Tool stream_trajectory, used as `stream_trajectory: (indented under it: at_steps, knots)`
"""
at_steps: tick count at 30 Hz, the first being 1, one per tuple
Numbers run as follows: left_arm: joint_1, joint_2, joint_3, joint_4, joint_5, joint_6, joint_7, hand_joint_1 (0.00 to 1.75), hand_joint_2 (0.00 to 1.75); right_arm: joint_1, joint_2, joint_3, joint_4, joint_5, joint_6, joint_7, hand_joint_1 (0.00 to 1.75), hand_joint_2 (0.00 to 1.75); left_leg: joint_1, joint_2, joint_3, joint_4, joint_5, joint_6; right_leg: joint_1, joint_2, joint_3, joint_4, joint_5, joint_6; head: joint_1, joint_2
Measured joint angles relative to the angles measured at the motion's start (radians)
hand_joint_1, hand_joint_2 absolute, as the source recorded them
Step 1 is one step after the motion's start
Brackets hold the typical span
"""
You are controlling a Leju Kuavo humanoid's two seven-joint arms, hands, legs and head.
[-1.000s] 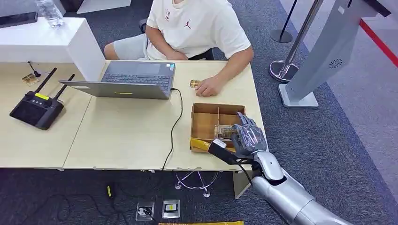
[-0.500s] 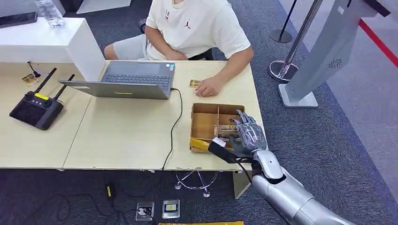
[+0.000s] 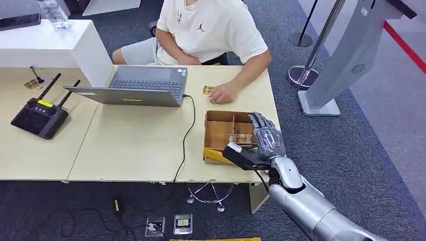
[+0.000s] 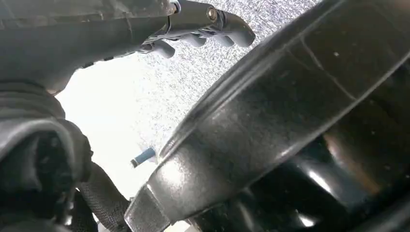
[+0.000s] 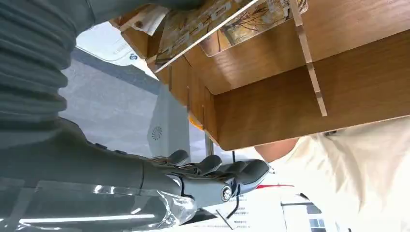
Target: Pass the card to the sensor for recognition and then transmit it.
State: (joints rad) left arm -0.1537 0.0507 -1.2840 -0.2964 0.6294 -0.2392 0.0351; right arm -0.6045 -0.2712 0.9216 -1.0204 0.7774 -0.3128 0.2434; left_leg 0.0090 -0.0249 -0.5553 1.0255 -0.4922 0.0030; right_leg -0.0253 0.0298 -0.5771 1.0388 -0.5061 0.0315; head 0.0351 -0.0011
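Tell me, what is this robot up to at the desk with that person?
The right robot hand is reaching over a compartmented cardboard box at the desk's near right corner, where cards stand in a clear holder. It is open and grips no card. A seated person rests a hand by another card, beside an open laptop. The left robot hand hangs by the robot's side with nothing in it.
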Motion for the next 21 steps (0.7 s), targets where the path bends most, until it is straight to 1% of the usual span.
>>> stream_trajectory:
  at_steps: [4, 5, 6, 7, 8, 9, 21]
  knots:
    - [0.0, 0.0, 0.0, 0.0, 0.001, 0.0, 0.0, 0.0, 0.0, -0.001, 0.003, 0.0, 0.0, -0.003, -0.003, -0.004, 0.0, 1.75, 0.0, 0.0, 0.0, 0.0, 0.0, 0.0, 0.0, 0.0, 0.0, 0.0, 0.0, 0.0, 0.0, 0.0]
    - [0.0, 0.0, 0.0, 0.0, 0.001, 0.0, 0.0, 0.0, 0.0, -0.001, 0.003, 0.0, 0.0, -0.003, -0.003, -0.004, 0.17, 1.75, 0.0, 0.0, 0.0, 0.0, 0.0, 0.0, 0.0, 0.0, 0.0, 0.0, 0.0, 0.0, 0.0, 0.0]
    - [0.0, 0.0, 0.0, 0.0, 0.002, 0.0, 0.0, 0.0, 0.0, -0.001, 0.004, 0.0, 0.0, -0.003, -0.003, -0.004, 0.4, 1.75, 0.0, 0.0, 0.0, 0.0, 0.0, 0.0, 0.0, 0.0, 0.0, 0.0, 0.0, 0.0, 0.0, 0.0]
    - [0.0, 0.0, 0.0, 0.0, 0.002, 0.0, 0.0, 0.0, 0.0, -0.001, 0.004, 0.0, 0.0, -0.003, -0.003, -0.005, 1.36, 1.75, 0.0, 0.0, 0.0, 0.0, 0.0, 0.0, 0.0, 0.0, 0.0, 0.0, 0.0, 0.0, 0.0, 0.0]
    - [0.001, -0.001, 0.0, 0.0, 0.002, 0.0, 0.0, 0.0, 0.0, -0.001, 0.004, 0.0, 0.0, -0.006, -0.001, -0.006, 1.52, 1.75, 0.0, 0.0, 0.0, 0.0, 0.0, 0.0, 0.0, 0.0, 0.0, 0.0, 0.0, 0.0, 0.0, 0.0]
    - [0.001, -0.001, 0.0, 0.0, 0.002, 0.0, 0.0, 0.0, 0.0, -0.001, 0.004, 0.001, 0.002, -0.009, 0.002, -0.01, 1.75, 1.75, 0.0, 0.0, 0.0, 0.0, 0.0, 0.0, 0.0, 0.0, 0.0, 0.0, 0.0, 0.0, 0.0, 0.0]
    - [0.001, -0.001, 0.0, 0.0, -0.001, 0.0, 0.0, 0.0, 0.0, 0.002, 0.003, 0.016, 0.009, -0.031, 0.031, -0.013, 1.75, 1.75, 0.0, 0.0, -0.001, 0.0, 0.0, 0.0, 0.0, 0.0, -0.001, 0.0, 0.0, 0.0, 0.0, 0.0]
